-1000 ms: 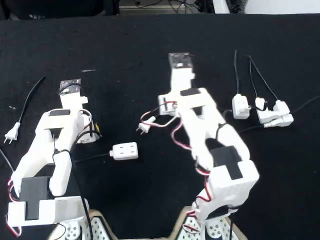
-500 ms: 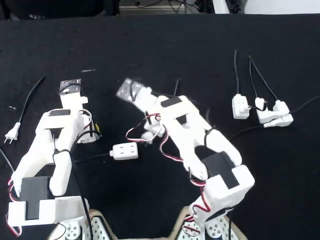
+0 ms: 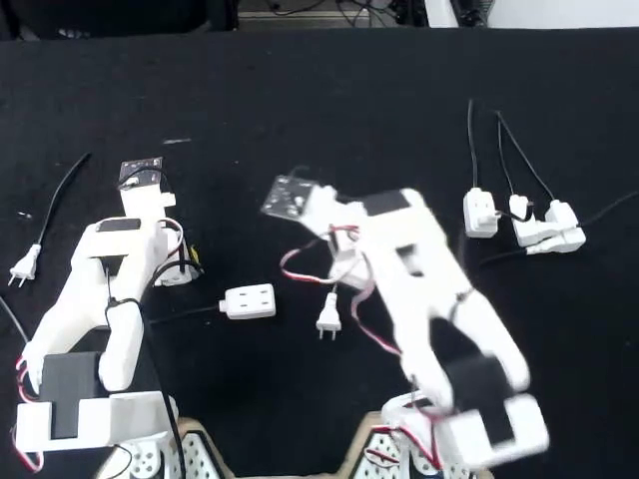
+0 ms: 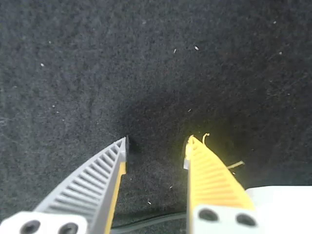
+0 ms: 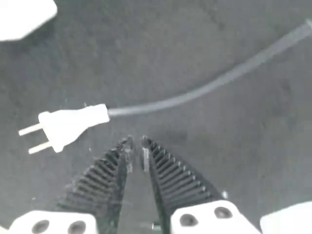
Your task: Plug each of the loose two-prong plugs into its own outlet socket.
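Two-prong plug (image 3: 327,319): white, lying flat on the black table cloth (image 3: 300,90), near the white outlet socket (image 3: 250,300) on the side toward the right arm, prongs pointing toward the arm bases. Right gripper (image 5: 135,142): its fingers are resting almost closed, a bare slit between them, and are grasping nothing. In the right wrist view the plug (image 5: 68,126) is sitting off to one side of the fingertips, near but not touching them. Its long axis is running crosswise to the fingers, and its grey cable (image 5: 209,85) is passing just ahead of the tips. Judgement: the right arm is the nearer one, and a pickup is calling for the fingers to spread and shift sideways over the plug body. Left gripper (image 4: 156,146): its fingers are parted and holding nothing, hanging over bare cloth beyond the socket's far side. Second loose plug (image 3: 22,267): lying well apart at the table's left edge.
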